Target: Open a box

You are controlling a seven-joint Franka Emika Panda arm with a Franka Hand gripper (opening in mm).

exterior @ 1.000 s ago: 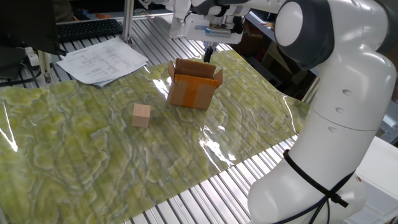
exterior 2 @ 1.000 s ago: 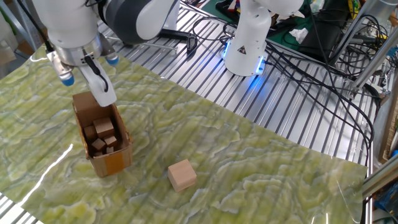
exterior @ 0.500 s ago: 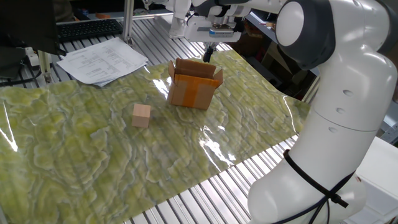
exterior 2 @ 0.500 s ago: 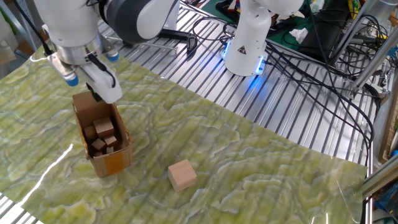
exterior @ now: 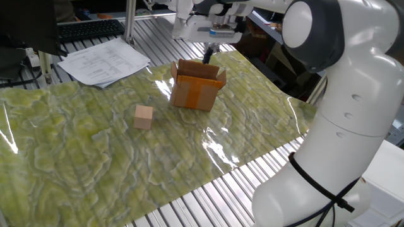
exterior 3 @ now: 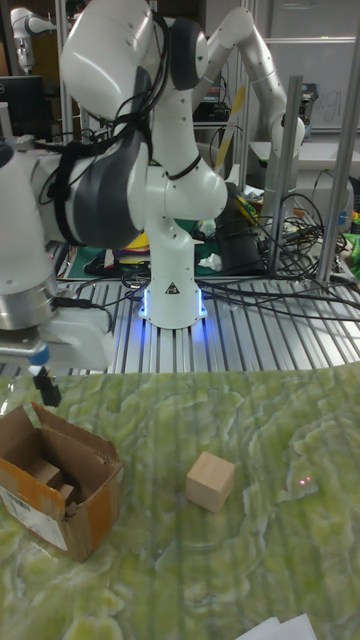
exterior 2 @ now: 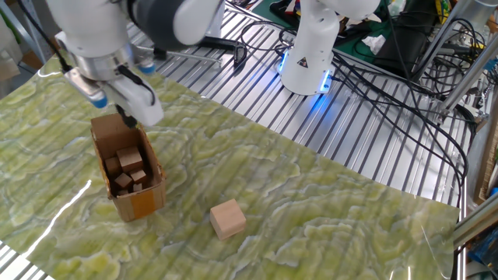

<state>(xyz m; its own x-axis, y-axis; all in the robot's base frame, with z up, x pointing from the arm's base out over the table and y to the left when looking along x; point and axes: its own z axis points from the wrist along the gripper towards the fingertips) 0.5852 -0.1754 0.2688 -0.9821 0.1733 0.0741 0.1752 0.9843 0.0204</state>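
Tall fixed view: the cardboard box [exterior 3: 55,478] sits at the left on the green marbled mat [exterior 3: 260,440] that covers the counter, its top flaps spread open and small wooden blocks [exterior 3: 48,475] visible inside. The gripper [exterior 3: 44,386] hangs just above the box's rear flap, clear of it; its dark fingers [exterior 3: 47,389] are shut together. A light wooden cube [exterior 3: 210,481] rests apart, to the box's right. Orange tape [exterior: 197,90] bands the box.

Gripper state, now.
Gripper: above the box, holding nothing; shut.
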